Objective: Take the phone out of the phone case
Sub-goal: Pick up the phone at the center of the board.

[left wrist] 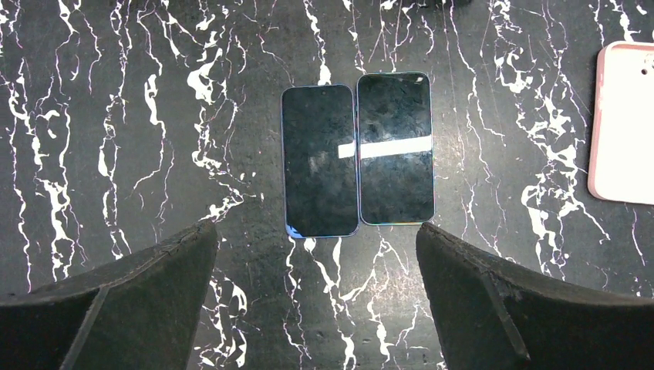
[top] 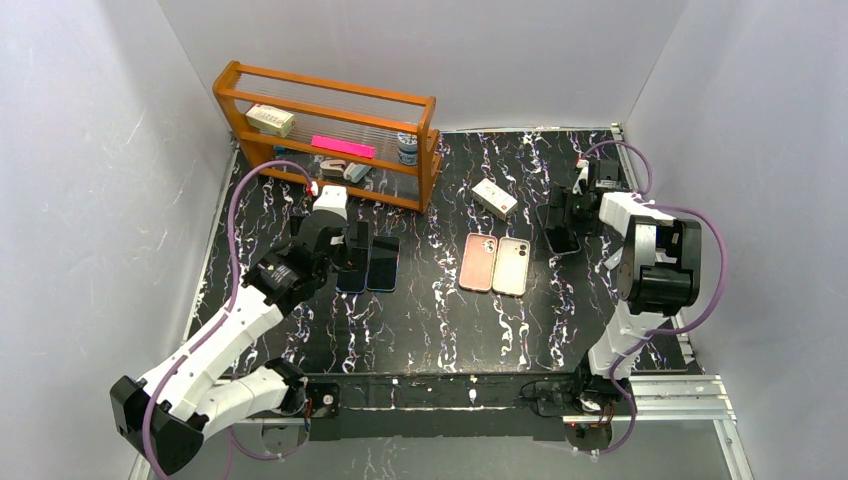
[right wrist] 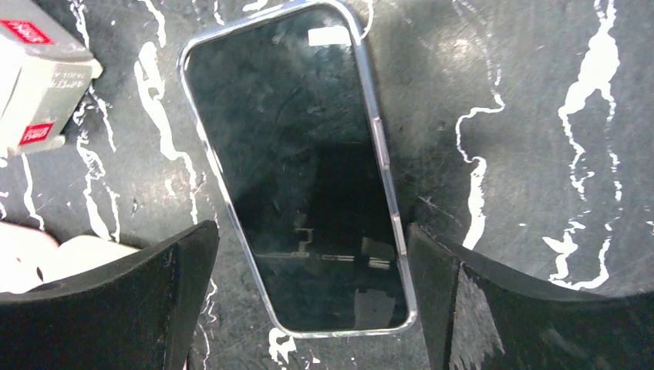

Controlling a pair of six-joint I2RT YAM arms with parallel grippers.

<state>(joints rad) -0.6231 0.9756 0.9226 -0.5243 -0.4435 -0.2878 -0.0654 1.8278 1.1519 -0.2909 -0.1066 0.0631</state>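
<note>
The black glass-fronted phone [right wrist: 297, 193] in its clear, bendy plastic case [right wrist: 379, 142] is lying flat, right of the orange wooden rack [top: 325, 102], between the spread fingers of the right gripper [right wrist: 312, 235]. The left gripper [left wrist: 316, 231] is hanging open too. The phone is probably slick and rigid, so peeling the case's soft corner lip is looking wisest.

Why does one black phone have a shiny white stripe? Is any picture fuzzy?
Left wrist view: the stripe is a light reflecting off the glass of the right-hand phone. Right wrist view: the cased phone shows a white glare patch and dim reflections. Top external view: evenly lit, nothing fuzzy.
</note>
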